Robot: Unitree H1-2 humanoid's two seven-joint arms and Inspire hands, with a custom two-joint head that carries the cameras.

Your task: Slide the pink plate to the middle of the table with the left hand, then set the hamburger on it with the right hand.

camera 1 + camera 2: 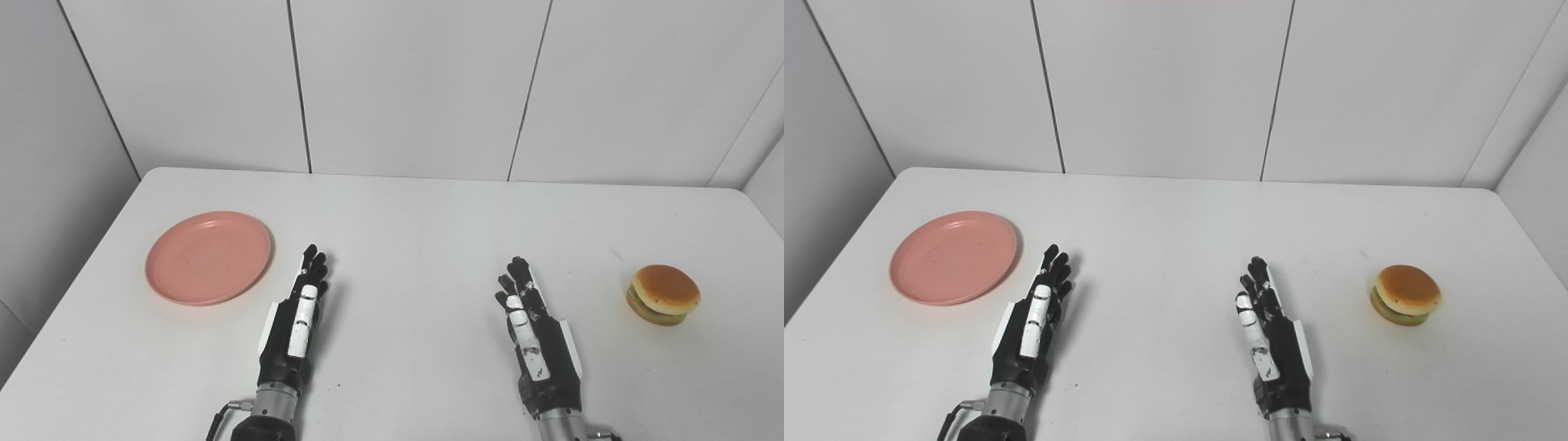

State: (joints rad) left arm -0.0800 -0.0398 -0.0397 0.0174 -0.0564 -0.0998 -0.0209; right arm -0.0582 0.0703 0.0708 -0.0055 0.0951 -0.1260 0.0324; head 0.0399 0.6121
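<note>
Both my hands empty with fingers straight, left hand (297,318) beside plate (208,257), right hand (533,331) short of hamburger (663,294); careless push could tip the plate's rim

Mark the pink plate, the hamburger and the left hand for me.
pink plate (208,257), left eye view, on the flat centre of the dish.
hamburger (664,293), left eye view, on the top bun.
left hand (300,318), left eye view, on the back of the hand; fingers extended, holding nothing.
</note>
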